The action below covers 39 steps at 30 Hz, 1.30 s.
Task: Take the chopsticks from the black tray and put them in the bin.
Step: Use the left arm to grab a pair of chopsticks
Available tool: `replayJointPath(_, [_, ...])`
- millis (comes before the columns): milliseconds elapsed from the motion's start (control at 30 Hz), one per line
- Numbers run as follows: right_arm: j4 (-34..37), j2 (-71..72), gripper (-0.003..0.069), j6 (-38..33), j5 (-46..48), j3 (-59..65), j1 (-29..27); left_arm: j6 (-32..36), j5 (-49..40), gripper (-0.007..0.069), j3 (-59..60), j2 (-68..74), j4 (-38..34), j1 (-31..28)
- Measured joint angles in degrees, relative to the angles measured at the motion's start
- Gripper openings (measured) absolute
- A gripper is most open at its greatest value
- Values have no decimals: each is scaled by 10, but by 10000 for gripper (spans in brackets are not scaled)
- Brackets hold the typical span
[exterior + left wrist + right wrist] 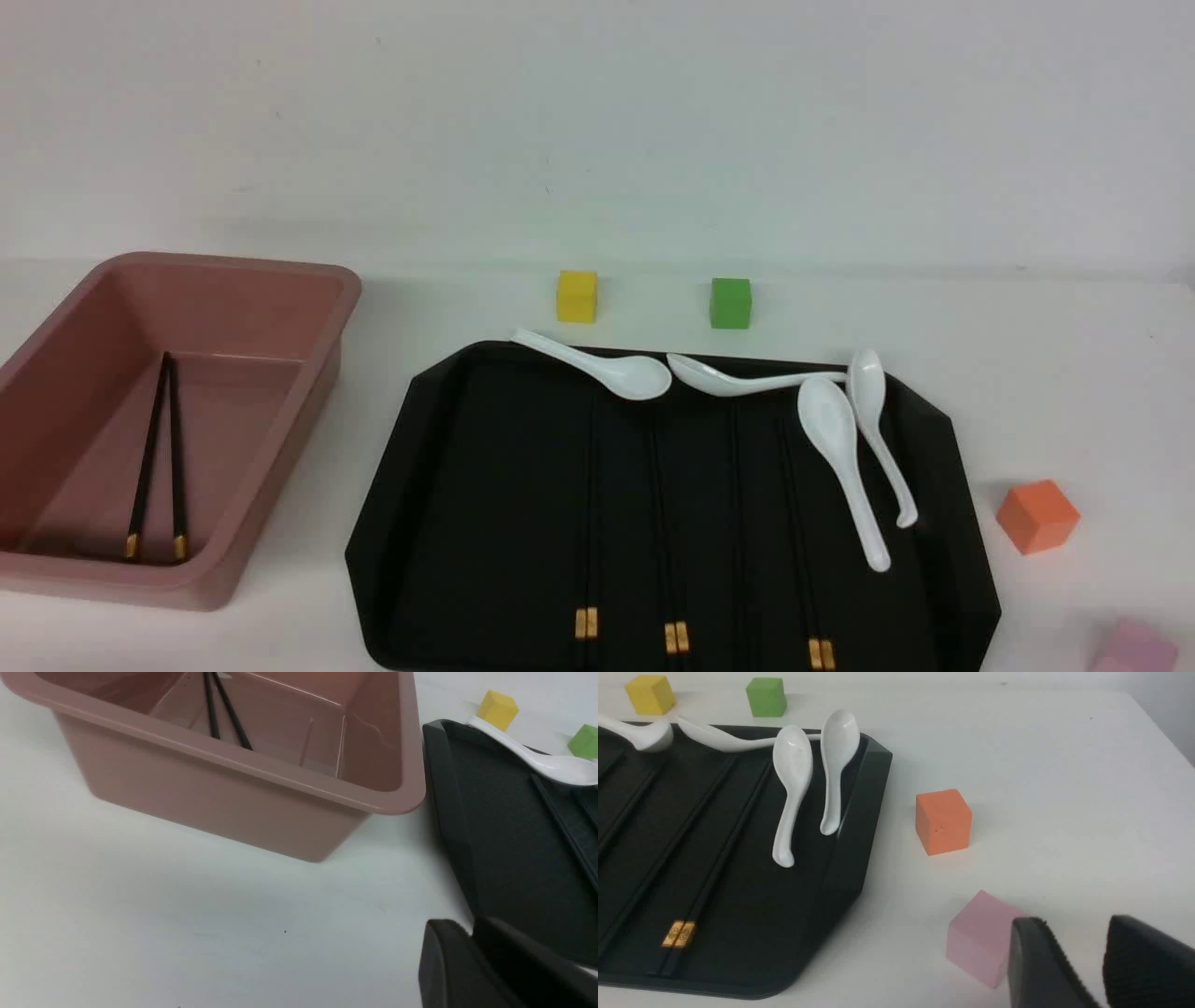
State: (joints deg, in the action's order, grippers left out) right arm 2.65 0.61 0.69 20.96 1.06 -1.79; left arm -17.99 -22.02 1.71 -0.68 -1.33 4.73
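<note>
Black chopsticks flat on the black tray risk a one-stick grab. Left gripper seems pressed together, right gripper slightly spread.

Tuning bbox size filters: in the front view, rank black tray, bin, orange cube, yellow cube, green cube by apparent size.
1. black tray
2. bin
3. orange cube, though it sits nearer the camera, so its true size is unsure
4. yellow cube and green cube: they look alike, not ranked
</note>
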Motion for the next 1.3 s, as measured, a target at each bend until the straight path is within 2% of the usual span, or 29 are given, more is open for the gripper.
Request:
replayJointPath(1167, [1, 0, 240, 4, 0, 0, 0, 0, 9, 93, 0, 0, 17, 0])
replayJointPath(1300, [1, 0, 240, 4, 0, 0, 0, -30, 17, 93, 0, 0, -22, 0])
